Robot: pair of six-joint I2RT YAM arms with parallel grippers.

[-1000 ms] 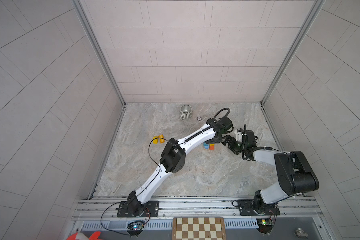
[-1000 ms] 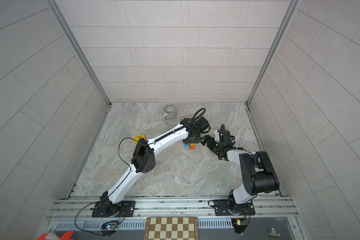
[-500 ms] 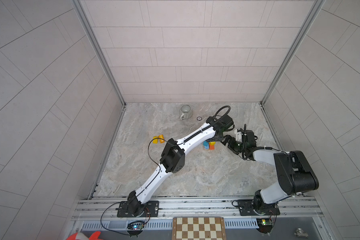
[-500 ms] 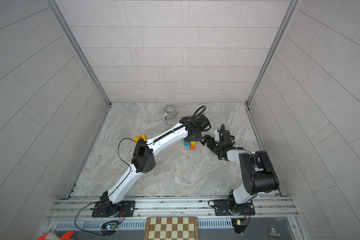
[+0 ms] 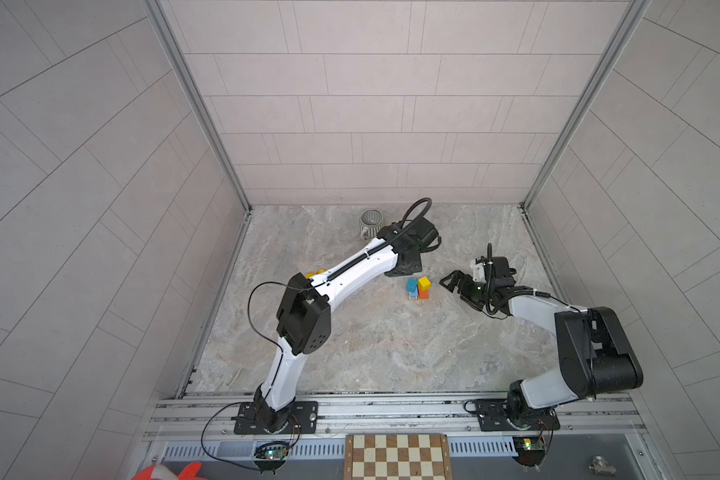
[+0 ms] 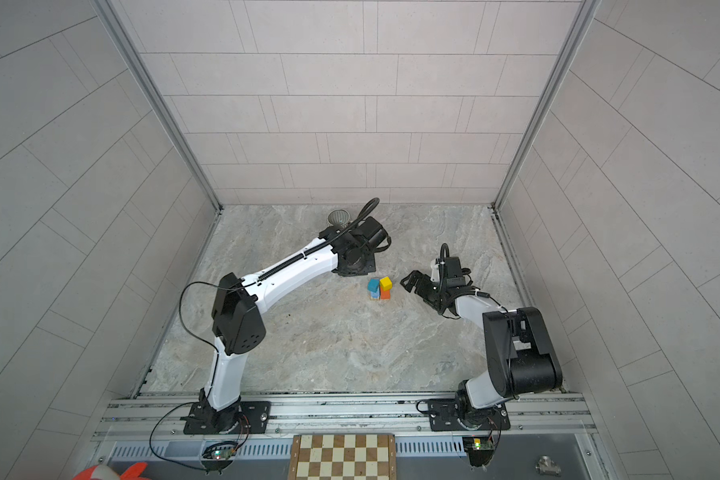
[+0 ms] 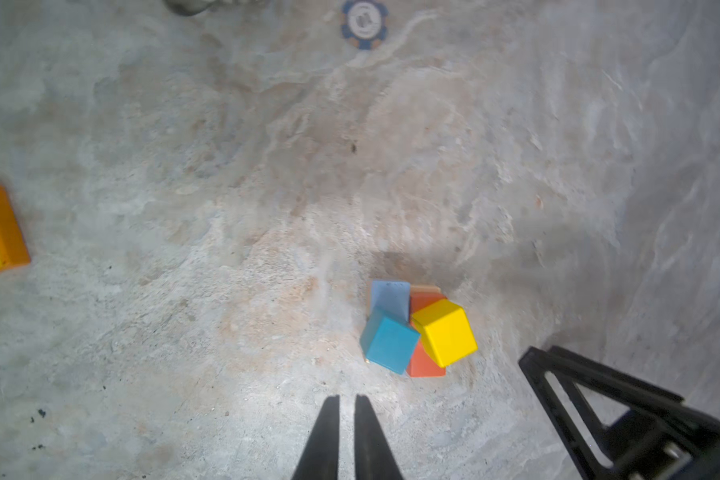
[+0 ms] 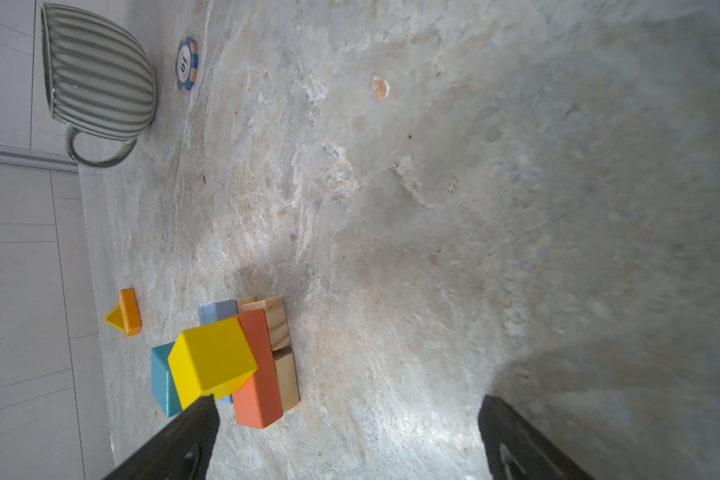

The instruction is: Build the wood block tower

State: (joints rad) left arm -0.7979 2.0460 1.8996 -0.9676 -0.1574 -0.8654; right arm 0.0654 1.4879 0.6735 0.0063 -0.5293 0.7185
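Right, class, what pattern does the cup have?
The cup is grey with ribbed stripes; the right wrist view shows it best.

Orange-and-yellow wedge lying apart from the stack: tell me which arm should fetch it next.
Left, probably. The wedge lies on the left arm's side of the block stack; the open right gripper sits beyond the stack and would reach across it. The left gripper is shut and empty.

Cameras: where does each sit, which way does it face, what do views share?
Top views: high overhead, looking down on the tabletop; left arm, right arm whole.
Left wrist: looks down past the shut left gripper at the block tower.
Right wrist: low, looks along the tabletop past the open right gripper toward the ribbed mug.
Shared: block tower everywhere; poker chip in both wrist views.
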